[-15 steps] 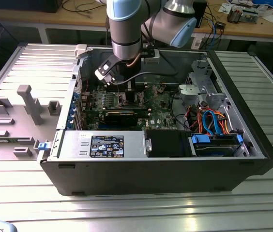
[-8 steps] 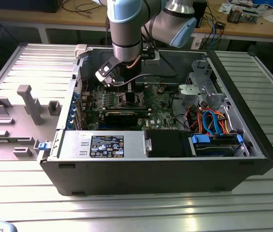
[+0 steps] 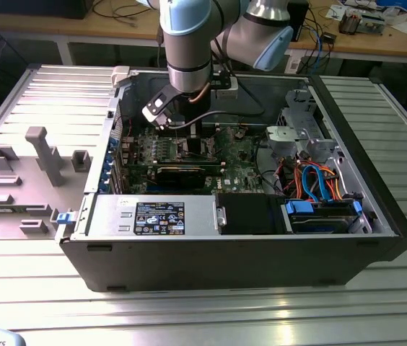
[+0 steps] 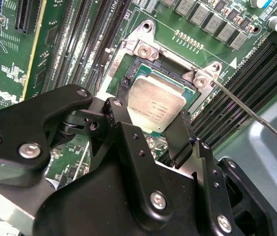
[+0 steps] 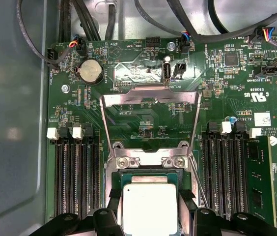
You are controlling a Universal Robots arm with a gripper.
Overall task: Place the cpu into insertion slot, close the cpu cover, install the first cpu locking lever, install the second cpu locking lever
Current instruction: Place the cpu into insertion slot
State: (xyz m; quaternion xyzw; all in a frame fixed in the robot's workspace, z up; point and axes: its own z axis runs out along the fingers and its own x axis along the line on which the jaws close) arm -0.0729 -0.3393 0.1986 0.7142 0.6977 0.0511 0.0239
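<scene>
Cpu [image 5: 150, 209] sits flat in the insertion slot [image 5: 149, 160], with the hand [image 4: 153, 108] narrowed onto it, one black finger against each of two opposite edges. Beyond it the cpu cover [image 5: 151, 97] stands swung open over the green motherboard [image 5: 227, 78], and a thin locking lever [image 4: 246, 110] angles away from the slot. Farther out, the open computer case [image 3: 247, 252] rests on a ribbed metal surface [image 3: 189, 310].

One cpu [image 5: 150, 209] edge out of view
</scene>
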